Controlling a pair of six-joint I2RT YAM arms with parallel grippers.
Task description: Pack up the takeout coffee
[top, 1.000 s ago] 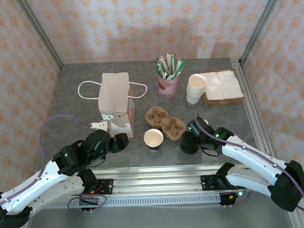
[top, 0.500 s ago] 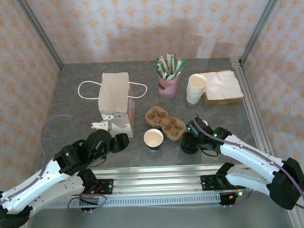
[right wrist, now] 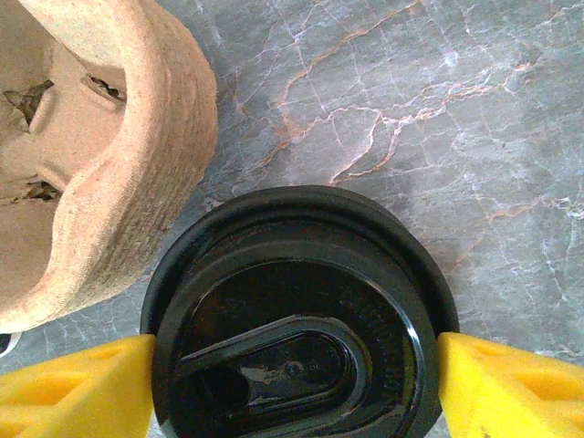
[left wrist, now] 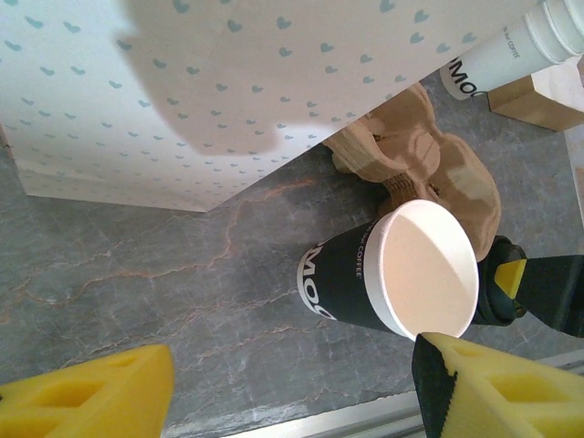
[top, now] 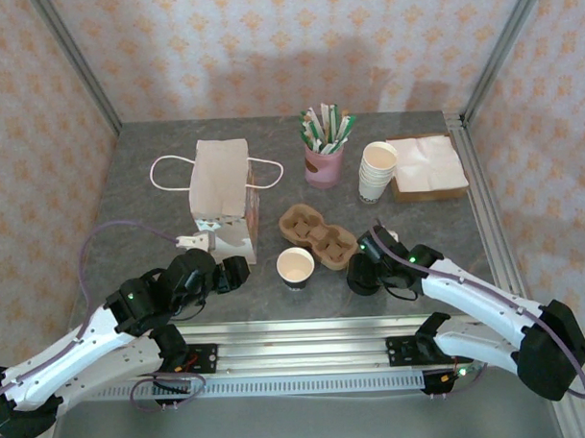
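Since earlier, right gripper (top: 364,271) stayed put, jaws narrowing. Left gripper (top: 239,272): jaws apart, empty. Takeout coffee (right wrist: 292,338) near right, just beside carrier (right wrist: 91,137); pads straddle lid, clamped or not, cannot tell. Probably light, crushable, with a slick lid: grip the wall below the rim.

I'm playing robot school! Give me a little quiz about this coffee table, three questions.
1. True or false: the brown cup carrier already holds a cup.
2. What sits between the right gripper and its yellow pads? A) paper bag B) black-lidded cup C) napkins
3. Fill in: the open cup in front of the left gripper has no ____.
Key: 1 false; 2 B; 3 lid.
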